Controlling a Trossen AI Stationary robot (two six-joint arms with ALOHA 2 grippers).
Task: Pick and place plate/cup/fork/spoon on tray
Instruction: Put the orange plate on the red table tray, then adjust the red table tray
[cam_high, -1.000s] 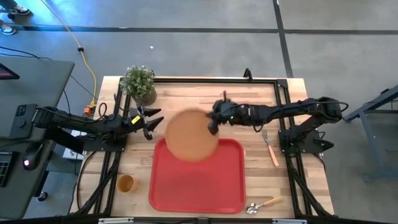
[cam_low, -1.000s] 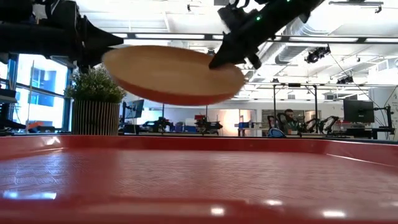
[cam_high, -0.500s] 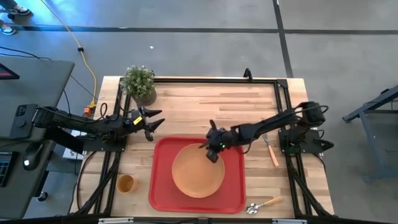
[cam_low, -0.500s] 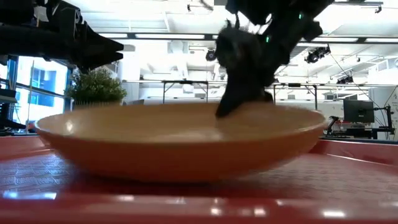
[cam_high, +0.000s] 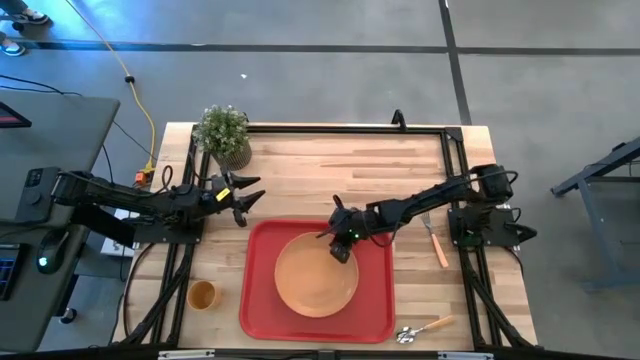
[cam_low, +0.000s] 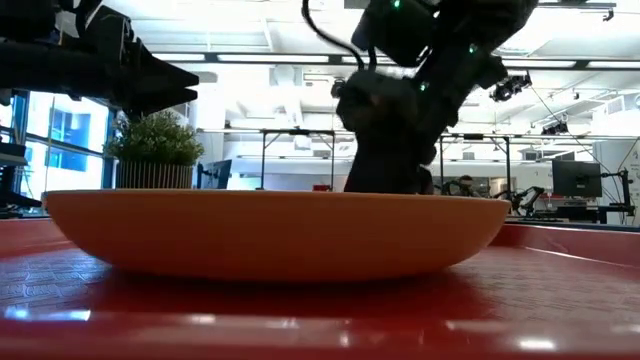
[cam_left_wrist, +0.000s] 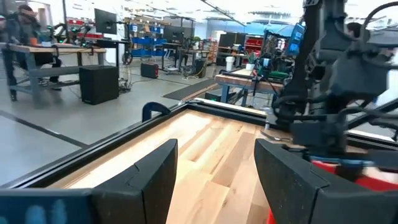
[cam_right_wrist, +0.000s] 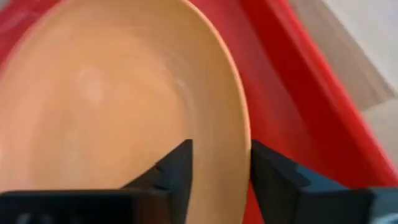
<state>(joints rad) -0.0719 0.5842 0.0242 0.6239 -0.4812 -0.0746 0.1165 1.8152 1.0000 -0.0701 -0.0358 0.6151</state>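
Observation:
The orange plate lies flat on its base on the red tray. My right gripper is at the plate's far right rim, open. One finger is over the plate's inside and the other outside the rim. My left gripper hangs open and empty above the table near the tray's far left corner. The cup stands on the table left of the tray. The fork lies right of the tray. The spoon lies by the tray's near right corner. My right gripper comes slanting down from the table's right, its fingers astride the plate's far right rim. A gap shows between the inner finger and the rim. Whether the inner finger touches the plate, I cannot tell. The plate lies flat on the tray.
A potted green plant stands at the table's far left corner. A black frame runs along the table's edges. Bare wood lies between the tray and the far edge.
My right gripper has come down and toward the near edge with the plate. The plate, held tilted in the air above the tray's far edge a second ago, now lies flat on the tray.

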